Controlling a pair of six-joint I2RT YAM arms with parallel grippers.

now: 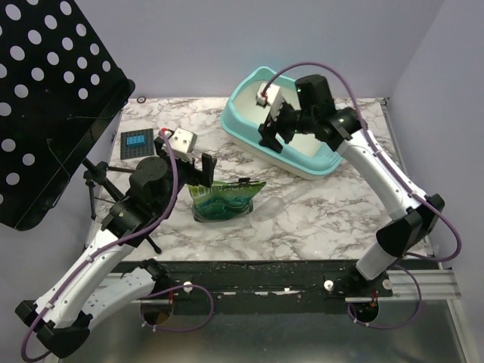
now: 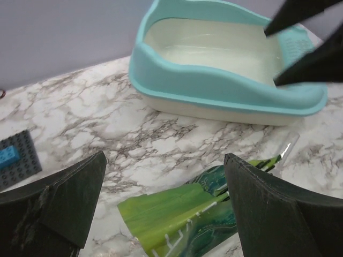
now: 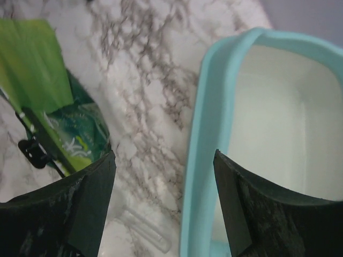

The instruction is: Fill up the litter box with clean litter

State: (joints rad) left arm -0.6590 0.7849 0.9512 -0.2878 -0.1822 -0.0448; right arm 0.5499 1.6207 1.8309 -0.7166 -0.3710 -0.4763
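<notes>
litter box (image 1: pixel 240 106) at far right of table (image 1: pixel 318 219), cream inside showing | right claw (image 1: pixel 276 138) over its near rim, jaws apart, nothing held | left claw (image 1: pixel 203 170) spread wide, empty, above green bag (image 1: pixel 223 200) mid-table | clear scoop (image 3: pixel 143 231) on table between bag and box

The turquoise litter box (image 1: pixel 234 106), cream-white inside, sits upright and diagonal at the marble table's far right.
</notes>
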